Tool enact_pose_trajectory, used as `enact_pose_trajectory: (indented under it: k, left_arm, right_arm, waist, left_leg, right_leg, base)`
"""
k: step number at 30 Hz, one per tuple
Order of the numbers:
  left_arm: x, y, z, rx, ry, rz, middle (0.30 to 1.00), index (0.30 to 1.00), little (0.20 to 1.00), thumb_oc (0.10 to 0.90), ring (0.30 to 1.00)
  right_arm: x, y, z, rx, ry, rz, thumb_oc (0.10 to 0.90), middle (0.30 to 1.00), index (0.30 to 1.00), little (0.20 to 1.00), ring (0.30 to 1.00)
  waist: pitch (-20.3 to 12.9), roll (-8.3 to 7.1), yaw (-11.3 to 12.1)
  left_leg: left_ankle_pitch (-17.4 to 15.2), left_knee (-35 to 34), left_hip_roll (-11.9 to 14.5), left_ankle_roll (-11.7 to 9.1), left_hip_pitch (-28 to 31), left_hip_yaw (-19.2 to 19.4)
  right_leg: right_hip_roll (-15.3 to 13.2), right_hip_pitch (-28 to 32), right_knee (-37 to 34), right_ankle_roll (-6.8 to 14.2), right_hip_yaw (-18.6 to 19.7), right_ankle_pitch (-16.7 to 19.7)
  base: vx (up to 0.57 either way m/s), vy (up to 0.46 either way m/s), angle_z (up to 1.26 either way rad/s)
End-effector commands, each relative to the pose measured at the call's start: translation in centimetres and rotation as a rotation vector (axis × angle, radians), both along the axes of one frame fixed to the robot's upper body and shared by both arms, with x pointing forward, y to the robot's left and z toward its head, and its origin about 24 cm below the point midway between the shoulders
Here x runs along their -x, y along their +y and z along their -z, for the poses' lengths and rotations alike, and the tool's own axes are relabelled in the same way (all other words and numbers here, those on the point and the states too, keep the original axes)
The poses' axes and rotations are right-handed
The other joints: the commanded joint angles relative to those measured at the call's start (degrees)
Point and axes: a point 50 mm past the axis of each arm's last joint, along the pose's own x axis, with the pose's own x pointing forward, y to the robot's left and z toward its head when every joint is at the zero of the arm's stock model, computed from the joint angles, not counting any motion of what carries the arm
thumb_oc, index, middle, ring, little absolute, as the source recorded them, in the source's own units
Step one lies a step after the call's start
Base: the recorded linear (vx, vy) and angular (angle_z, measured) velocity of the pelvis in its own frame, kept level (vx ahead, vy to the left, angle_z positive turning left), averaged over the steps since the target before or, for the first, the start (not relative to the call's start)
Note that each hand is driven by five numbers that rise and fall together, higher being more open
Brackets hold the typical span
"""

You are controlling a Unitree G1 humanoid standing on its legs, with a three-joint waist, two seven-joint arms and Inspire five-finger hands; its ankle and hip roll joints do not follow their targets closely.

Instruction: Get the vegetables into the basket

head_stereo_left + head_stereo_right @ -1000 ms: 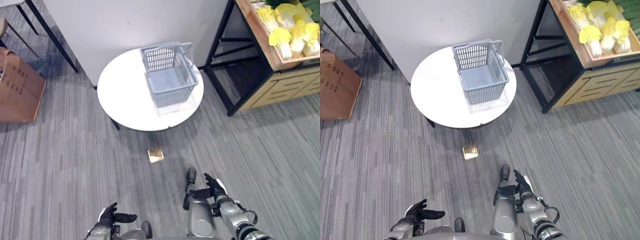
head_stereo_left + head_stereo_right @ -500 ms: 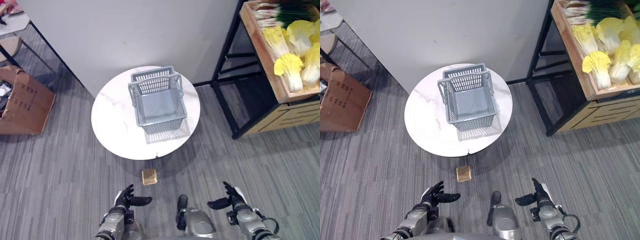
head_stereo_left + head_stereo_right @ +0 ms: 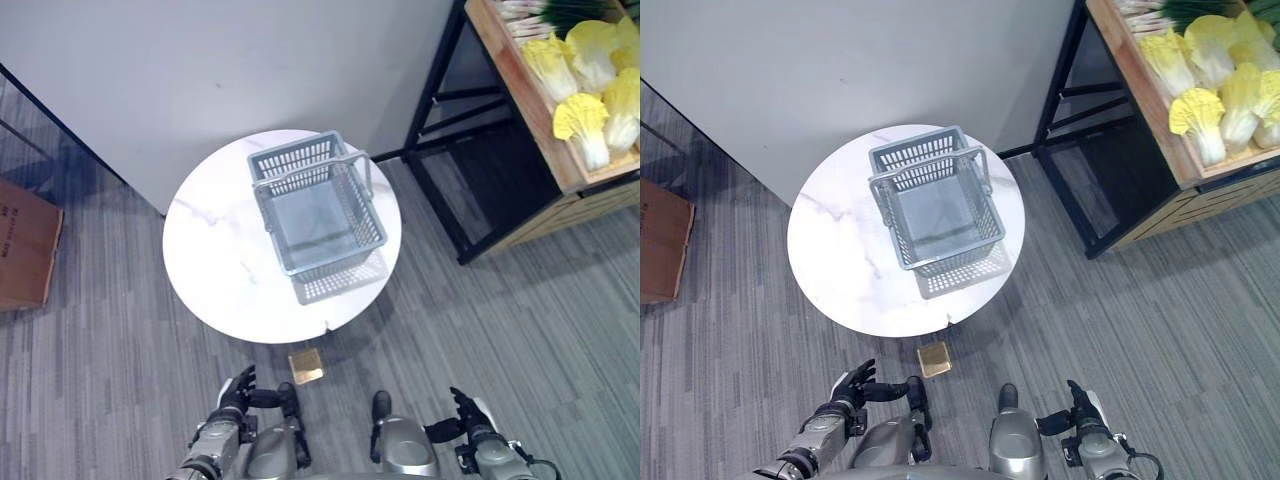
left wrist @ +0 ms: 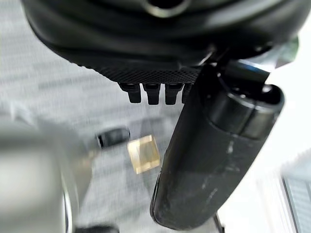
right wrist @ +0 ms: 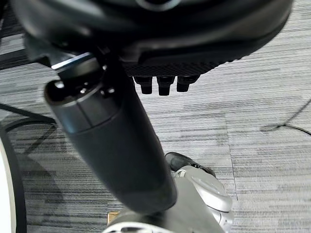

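Note:
A grey plastic basket point(image 3: 318, 215) with its handles up stands on a round white marble table point(image 3: 210, 265); I see nothing inside it. Yellow-leaved cabbages point(image 3: 590, 95) and some green stalks lie in a wooden crate on a black rack at the far right, well away from both hands. My left hand point(image 3: 233, 398) hangs low at the near left, open and holding nothing; its thumb point(image 4: 214, 160) sticks out straight. My right hand point(image 3: 468, 420) hangs low at the near right, also open with nothing in it, thumb point(image 5: 116, 141) out.
A small brass floor plate point(image 3: 306, 366) sits in the grey carpet just in front of the table. The black rack frame point(image 3: 440, 150) stands right of the table. A cardboard box point(image 3: 25, 245) is at the left edge. A white wall panel rises behind the table.
The camera has moved, so the whole picture has shifted and the box now sits at the left edge. Both hands stay low and open, holding nothing.

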Motion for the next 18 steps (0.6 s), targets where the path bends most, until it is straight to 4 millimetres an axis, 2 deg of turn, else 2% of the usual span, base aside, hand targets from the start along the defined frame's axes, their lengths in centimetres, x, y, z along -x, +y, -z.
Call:
enact_pose_trajectory:
  k: [1,3,5,6,7,8,10,11,13,18]
  left_arm:
    - [0.8,0.4,0.1,-0.01,-0.007,-0.013,1.0,1.0,1.0,0.9,1.0]
    - [0.9,0.4,0.2,-0.007,-0.001,-0.012,1.0,1.0,1.0,0.9,1.0]
    - [1.3,0.5,0.3,-0.009,0.012,-0.014,1.0,1.0,1.0,0.9,1.0]
    - [1.5,0.7,0.4,-0.01,0.021,-0.025,1.0,1.0,1.0,0.9,1.0]
    - [1.7,0.8,0.5,-0.01,0.031,-0.029,1.0,1.0,1.0,0.9,1.0]
    - [2.2,1.0,0.7,-0.009,0.044,-0.045,1.0,1.0,1.0,0.9,1.0]
    - [2.5,1.3,0.8,-0.009,0.056,-0.067,1.0,1.0,1.0,0.9,1.0]
    - [2.8,1.4,1.0,-0.005,0.069,-0.082,1.0,1.0,1.0,0.9,1.0]
    - [3.2,1.7,1.1,-0.004,0.081,-0.099,1.0,1.0,1.0,0.9,1.0]
    - [4.3,1.3,1.6,0.021,0.114,-0.118,1.0,1.0,1.0,0.9,1.0]
  right_arm:
    - [-3.4,1.3,-1.3,-0.025,-0.125,-0.048,0.9,1.0,1.0,1.0,1.0]
    - [-3.4,1.5,-1.2,-0.028,-0.123,-0.055,0.9,1.0,1.0,1.0,1.0]
    - [-3.5,1.6,-1.2,-0.03,-0.125,-0.062,0.9,1.0,1.0,1.0,1.0]
    - [-3.6,1.8,-1.2,-0.031,-0.126,-0.066,0.9,1.0,1.0,1.0,1.0]
    - [-3.6,1.9,-1.2,-0.034,-0.124,-0.068,0.9,1.0,1.0,1.0,1.0]
    - [-3.5,2.2,-1.1,-0.043,-0.124,-0.068,0.9,1.0,1.0,1.0,1.0]
    - [-3.8,2.4,-1.2,-0.048,-0.132,-0.075,0.9,1.0,1.0,1.0,1.0]
    - [-3.9,2.7,-1.2,-0.053,-0.134,-0.081,0.9,1.0,1.0,1.0,1.0]
    - [-3.9,2.8,-1.2,-0.06,-0.135,-0.092,0.9,1.0,1.0,1.0,1.0]
    - [-3.7,2.2,-1.2,-0.046,-0.119,-0.115,0.9,1.0,1.0,1.0,1.0]
  waist:
    - [-0.76,-2.04,1.0]
    - [-0.98,-2.14,1.16]
    - [-0.97,-2.14,1.31]
    - [-0.68,-1.85,1.34]
    - [-0.59,-1.43,1.1]
    - [-0.84,-1.3,0.85]
    - [-1.39,-1.53,1.01]
    - [-1.63,-1.9,0.87]
    - [-2.1,-2.32,0.76]
    - [-3.72,-1.6,1.25]
  left_leg:
    - [-8.74,4.96,3.31,-1.15,0.14,0.28]
    - [-9.29,4.66,2.72,-0.39,0.94,0.22]
    - [-9.8,3.6,2.07,0.65,2.66,0.56]
    - [-9.63,3.15,2.16,1.05,3.44,0.83]
    - [-9.5,2.5,2.4,1.0,4.02,0.37]
    - [-9.57,1.19,2.55,0.45,5.79,-0.1]
    - [-9.4,0.28,3.33,-0.61,6.83,0.05]
    - [-9.45,0.45,4.13,-1.75,7.06,-0.86]
    - [-9.55,1.41,4.81,-2.57,6.69,-2.15]
    - [-7.43,0.78,7.09,-4.59,6.61,-3.81]
  right_leg:
    - [-5.69,-0.57,-1.79,4.84,1.76,7.86]
    - [-6.08,-1.09,0.5,5.24,1.92,8.47]
    - [-6.76,-3.29,6.1,5.56,2.54,11.27]
    - [-6.67,-4.52,9.44,5.83,3.03,12.69]
    - [-5.87,-5.46,11.34,5.97,4.43,12.63]
    - [-5.51,-6.28,9.3,5.74,4.74,11.75]
    - [-6.46,-6.11,4.15,5.56,2.52,11.06]
    - [-6.51,-5.81,-1.88,5.7,1.73,10.83]
    - [-5.15,-4.33,-4.11,5.51,4.22,9.55]
    - [-2.41,-1.36,-5.56,3.46,1.89,7.21]
  base:
    - [0.04,0.111,-0.03]
    - [0.03,0.134,-0.04]
    - [0.01,0.138,-0.05]
    - [0.0,0.091,-0.13]
    - [0.07,0.033,-0.17]
    - [0.12,-0.043,-0.05]
    - [0.15,-0.187,0.16]
    - [0.14,-0.287,0.14]
    - [0.12,-0.246,0.22]
    - [0.09,-0.224,0.54]
